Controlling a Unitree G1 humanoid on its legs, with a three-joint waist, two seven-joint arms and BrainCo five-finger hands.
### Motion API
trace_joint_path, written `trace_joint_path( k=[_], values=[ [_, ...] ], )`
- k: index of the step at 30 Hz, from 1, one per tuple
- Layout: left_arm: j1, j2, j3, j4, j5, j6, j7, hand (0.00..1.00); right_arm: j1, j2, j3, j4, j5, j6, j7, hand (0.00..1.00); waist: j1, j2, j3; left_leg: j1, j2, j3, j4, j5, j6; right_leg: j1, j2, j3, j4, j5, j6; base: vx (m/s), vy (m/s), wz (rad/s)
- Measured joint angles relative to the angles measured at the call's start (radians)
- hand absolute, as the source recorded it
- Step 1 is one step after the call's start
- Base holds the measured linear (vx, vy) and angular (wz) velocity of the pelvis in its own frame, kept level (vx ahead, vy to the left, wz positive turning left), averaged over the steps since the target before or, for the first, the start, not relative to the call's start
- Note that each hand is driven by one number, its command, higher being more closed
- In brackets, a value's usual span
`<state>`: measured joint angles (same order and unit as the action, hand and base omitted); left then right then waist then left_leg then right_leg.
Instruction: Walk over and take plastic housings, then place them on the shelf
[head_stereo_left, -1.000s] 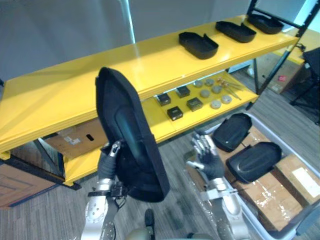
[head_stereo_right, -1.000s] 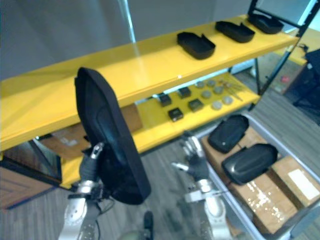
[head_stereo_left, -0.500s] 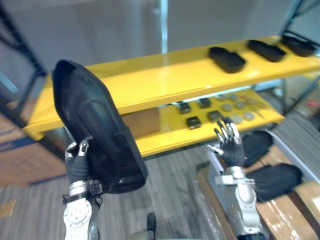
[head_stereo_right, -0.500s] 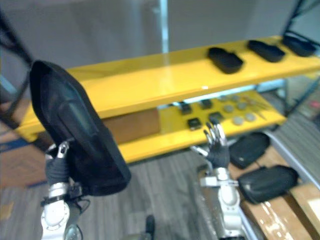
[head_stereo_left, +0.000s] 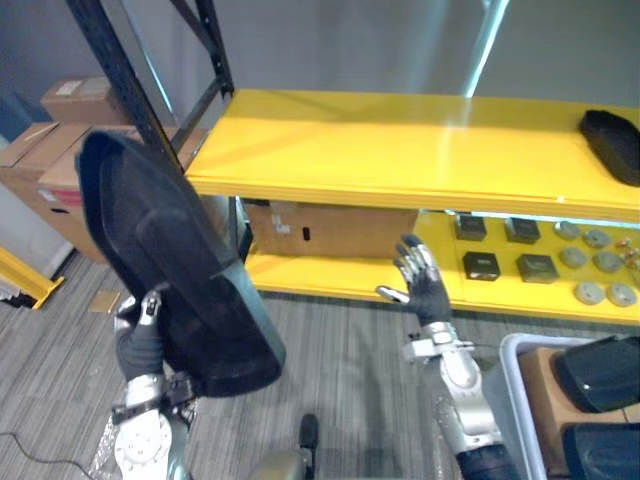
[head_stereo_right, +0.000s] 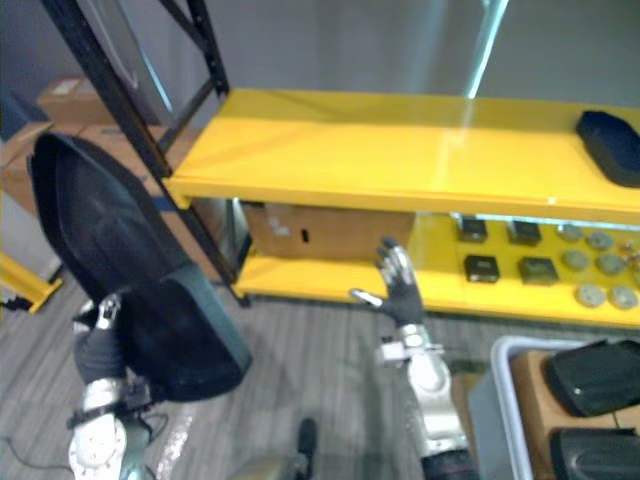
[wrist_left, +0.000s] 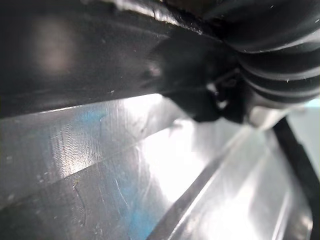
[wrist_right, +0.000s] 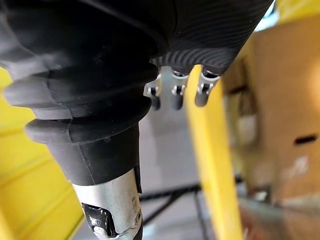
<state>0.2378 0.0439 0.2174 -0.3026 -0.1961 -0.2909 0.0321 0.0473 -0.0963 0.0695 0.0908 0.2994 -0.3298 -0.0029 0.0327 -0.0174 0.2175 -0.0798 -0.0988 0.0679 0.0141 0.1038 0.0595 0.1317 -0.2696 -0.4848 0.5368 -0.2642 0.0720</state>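
Gripping a large black plastic housing (head_stereo_left: 170, 255) near its lower end, the left hand (head_stereo_left: 140, 345) has its fingers curled round the shell and holds it upright and tilted at eight o'clock in the head view, apart from the yellow shelf (head_stereo_left: 400, 150). The right hand (head_stereo_left: 425, 290) is raised near centre, fingers spread and empty. A second housing (head_stereo_left: 612, 145) lies on the shelf's top board at two o'clock. More housings (head_stereo_left: 600, 372) sit in a pale bin (head_stereo_left: 508, 385) at four o'clock. A cardboard box (head_stereo_left: 330, 228) stands under the top board, with small black blocks (head_stereo_left: 482, 266) and grey discs (head_stereo_left: 590, 293) at three o'clock.
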Motion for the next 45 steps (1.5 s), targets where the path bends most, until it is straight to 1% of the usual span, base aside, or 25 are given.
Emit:
trace_joint_path(
  k=[1, 2, 3, 4, 6, 8, 9, 11, 12, 13, 15, 17, 19, 21, 24, 25, 26, 28, 30, 31, 32, 35, 38, 41, 45],
  values=[
    [-0.016, 0.028, -0.004, 0.009, 0.0, 0.0, -0.007, 1.0, 0.016, 0.015, -0.01, 0.0, -0.002, -0.004, -0.015, 0.0, -0.012, -0.013, 0.031, 0.043, 0.003, -0.002, 0.005, -0.02, 0.008, -0.074, -0.031, 0.082, 0.191, 0.053, -0.059, 0.08, 0.044, -0.19],
    [-0.018, 0.043, -0.006, 0.009, 0.001, 0.001, -0.009, 1.0, 0.021, 0.023, -0.013, 0.0, -0.004, -0.007, -0.02, 0.0, -0.02, -0.019, 0.044, 0.062, 0.008, -0.002, 0.004, -0.028, 0.012, -0.114, -0.041, 0.12, 0.266, 0.073, -0.075, 0.08, -0.003, -0.25],
    [-0.023, 0.069, -0.02, 0.013, 0.001, 0.003, -0.01, 1.0, 0.037, 0.041, -0.03, -0.004, -0.021, -0.016, -0.021, 0.0, -0.037, -0.015, 0.05, 0.073, 0.024, -0.002, 0.006, -0.042, 0.014, -0.173, -0.033, 0.165, 0.307, 0.033, -0.067, 0.08, -0.018, -0.13],
    [-0.027, 0.075, -0.027, 0.013, 0.001, 0.003, -0.01, 1.0, 0.041, 0.045, -0.04, -0.011, -0.021, -0.02, -0.02, 0.0, -0.045, -0.012, 0.051, 0.078, 0.038, 0.001, 0.003, -0.043, 0.012, -0.196, -0.017, 0.18, 0.277, 0.017, -0.067, 0.07, -0.027, -0.22],
    [-0.052, 0.08, -0.034, 0.012, 0.0, 0.006, -0.008, 1.0, 0.059, 0.053, -0.073, -0.081, -0.021, -0.028, 0.004, 0.0, -0.048, -0.002, 0.056, 0.074, 0.082, 0.025, -0.016, -0.045, 0.009, -0.275, 0.048, 0.214, 0.062, 0.016, -0.051, 0.06, -0.051, -0.34],
    [-0.06, 0.079, -0.045, 0.015, -0.002, 0.011, 0.002, 1.0, 0.09, 0.056, -0.099, -0.172, -0.02, -0.039, 0.039, 0.0, -0.061, -0.001, 0.057, 0.067, 0.104, 0.039, -0.047, -0.045, 0.009, -0.32, 0.098, 0.29, -0.246, 0.109, -0.001, 0.12, -0.147, -0.2],
    [-0.055, 0.078, -0.049, 0.021, -0.001, 0.011, 0.005, 1.0, 0.112, 0.056, -0.105, -0.196, -0.019, -0.04, 0.055, 0.0, -0.075, -0.004, 0.056, 0.067, 0.106, 0.039, -0.042, -0.052, -0.003, -0.324, 0.095, 0.311, -0.313, 0.142, 0.015, 0.17, -0.166, 0.03],
    [-0.042, 0.077, -0.054, 0.027, -0.001, 0.011, 0.011, 1.0, 0.135, 0.056, -0.105, -0.201, -0.018, -0.041, 0.07, 0.0, -0.076, -0.007, 0.054, 0.085, 0.106, 0.041, -0.038, -0.066, -0.024, -0.31, 0.095, 0.33, -0.336, 0.153, 0.025, 0.2, -0.194, 0.06],
    [-0.023, 0.075, -0.075, 0.028, -0.001, 0.008, 0.028, 1.0, 0.165, 0.055, -0.103, -0.201, -0.017, -0.041, 0.089, 0.0, -0.074, -0.016, 0.048, 0.105, 0.112, 0.033, -0.029, -0.091, -0.06, -0.258, 0.102, 0.351, -0.379, 0.19, 0.019, 0.18, -0.192, 0.08],
    [-0.022, 0.074, -0.079, 0.027, -0.001, 0.008, 0.031, 1.0, 0.167, 0.054, -0.103, -0.201, -0.017, -0.042, 0.09, 0.0, -0.074, -0.014, 0.049, 0.105, 0.116, 0.031, -0.024, -0.096, -0.066, -0.253, 0.106, 0.35, -0.382, 0.198, 0.02, 0.27, -0.298, 0.27],
    [-0.013, 0.072, -0.125, 0.026, -0.007, 0.008, 0.032, 1.0, 0.176, 0.046, -0.106, -0.201, -0.014, -0.049, 0.084, 0.0, -0.076, 0.008, 0.039, 0.112, 0.163, 0.043, -0.029, -0.112, -0.092, -0.237, 0.14, 0.315, -0.394, 0.222, 0.04, 0.29, -0.265, 0.39],
    [0.007, 0.062, -0.161, 0.027, -0.032, 0.008, 0.025, 1.0, 0.175, 0.038, -0.107, -0.202, -0.008, -0.059, 0.08, 0.0, -0.075, 0.021, 0.017, 0.113, 0.208, 0.071, -0.018, -0.118, -0.106, -0.233, 0.162, 0.276, -0.393, 0.236, 0.017, 0.3, -0.198, 0.29],
    [0.023, 0.053, -0.164, 0.028, -0.034, 0.008, 0.025, 1.0, 0.169, 0.028, -0.109, -0.209, -0.005, -0.066, 0.065, 0.0, -0.072, 0.032, 0.009, 0.107, 0.232, 0.079, 0.027, -0.138, -0.112, -0.215, 0.19, 0.264, -0.391, 0.216, -0.014, 0.32, -0.164, 0.2],
    [0.024, 0.052, -0.161, 0.032, -0.042, 0.01, 0.026, 1.0, 0.171, 0.027, -0.12, -0.217, 0.003, -0.067, 0.058, 0.0, -0.073, 0.022, 0.003, 0.044, 0.243, 0.084, 0.181, -0.159, -0.079, -0.194, 0.193, 0.263, -0.389, 0.196, -0.033, 0.31, -0.153, 0.15],
    [0.026, 0.042, -0.133, 0.033, -0.04, 0.015, 0.031, 1.0, 0.162, 0.016, -0.129, -0.242, 0.003, -0.087, 0.043, 0.0, -0.067, 0.024, 0.005, -0.061, 0.277, 0.079, 0.502, -0.186, -0.081, -0.108, 0.203, 0.275, -0.411, 0.184, -0.063, 0.3, -0.099, -0.2],
    [0.031, 0.033, -0.127, 0.033, -0.038, 0.016, 0.026, 1.0, 0.158, 0.003, -0.137, -0.246, 0.002, -0.096, 0.04, 0.0, -0.051, 0.034, 0.003, -0.061, 0.277, 0.077, 0.544, -0.235, -0.106, -0.07, 0.207, 0.306, -0.423, 0.178, -0.072, 0.24, 0.013, -0.71],
    [0.034, 0.022, -0.127, 0.032, -0.037, 0.014, 0.025, 1.0, 0.156, -0.004, -0.157, -0.257, 0.002, -0.105, 0.033, 0.0, -0.043, 0.039, 0.0, -0.067, 0.26, 0.077, 0.526, -0.267, -0.107, -0.051, 0.205, 0.333, -0.43, 0.173, -0.077, 0.27, 0.064, -0.78],
    [0.035, 0.024, -0.117, 0.029, -0.027, 0.01, 0.023, 1.0, 0.143, -0.003, -0.178, -0.284, 0.002, -0.107, 0.023, 0.0, -0.046, 0.047, -0.005, -0.08, 0.22, 0.074, 0.415, -0.277, -0.102, -0.038, 0.186, 0.38, -0.43, 0.156, -0.074, 0.22, 0.148, -0.68],
    [0.037, 0.025, -0.115, 0.024, -0.021, 0.007, 0.023, 1.0, 0.145, -0.009, -0.191, -0.296, 0.003, -0.108, 0.023, 0.0, -0.049, 0.053, -0.005, -0.09, 0.204, 0.045, 0.302, -0.254, -0.112, -0.026, 0.171, 0.422, -0.427, 0.138, -0.05, 0.16, 0.189, -0.78],
    [0.04, 0.025, -0.116, 0.018, -0.021, 0.005, 0.024, 1.0, 0.154, -0.018, -0.19, -0.297, 0.005, -0.108, 0.021, 0.0, -0.048, 0.063, -0.007, -0.074, 0.211, 0.019, 0.224, -0.195, -0.116, -0.024, 0.173, 0.464, -0.405, 0.11, -0.015, 0.15, 0.243, -0.96],
    [0.04, 0.025, -0.124, 0.018, -0.021, 0.001, 0.024, 1.0, 0.163, -0.03, -0.189, -0.307, 0.007, -0.108, 0.016, 0.0, -0.048, 0.097, -0.01, -0.055, 0.236, 0.006, 0.192, -0.116, -0.17, -0.022, 0.186, 0.498, -0.369, 0.076, 0.012, 0.21, 0.375, -0.95],
    [0.035, 0.037, -0.132, 0.004, -0.015, 0.002, 0.025, 1.0, 0.193, 0.016, -0.142, -0.348, 0.009, -0.107, -0.027, 0.0, -0.074, 0.022, -0.014, 0.01, 0.174, 0.088, 0.18, -0.151, -0.129, -0.03, 0.106, 0.532, -0.326, 0.061, 0.023, 0.16, 0.301, -0.65],
    [0.038, 0.043, -0.137, -0.025, 0.014, 0.002, 0.021, 1.0, 0.205, 0.068, -0.112, -0.369, 0.009, -0.11, -0.061, 0.0, -0.075, -0.017, -0.031, 0.05, 0.148, 0.157, 0.131, -0.158, -0.115, -0.043, 0.067, 0.54, -0.343, 0.087, 0.057, 0.08, 0.175, -0.58],
    [0.037, 0.056, -0.152, -0.064, 0.019, 0.011, 0.022, 1.0, 0.24, 0.098, -0.103, -0.369, 0.002, -0.11, -0.06, 0.0, -0.078, -0.025, -0.049, 0.069, 0.146, 0.196, 0.09, -0.154, -0.109, -0.043, 0.063, 0.537, -0.396, 0.134, 0.07, 0.06, 0.063, -0.34],
    [0.037, 0.052, -0.155, -0.077, 0.019, 0.055, 0.035, 1.0, 0.272, 0.093, -0.108, -0.37, 0.002, -0.11, -0.007, 0.0, -0.101, -0.001, -0.064, 0.079, 0.152, 0.204, 0.044, -0.134, -0.11, -0.04, 0.074, 0.504, -0.435, 0.178, 0.074, 0.03, 0.009, -0.07]
  ],
)
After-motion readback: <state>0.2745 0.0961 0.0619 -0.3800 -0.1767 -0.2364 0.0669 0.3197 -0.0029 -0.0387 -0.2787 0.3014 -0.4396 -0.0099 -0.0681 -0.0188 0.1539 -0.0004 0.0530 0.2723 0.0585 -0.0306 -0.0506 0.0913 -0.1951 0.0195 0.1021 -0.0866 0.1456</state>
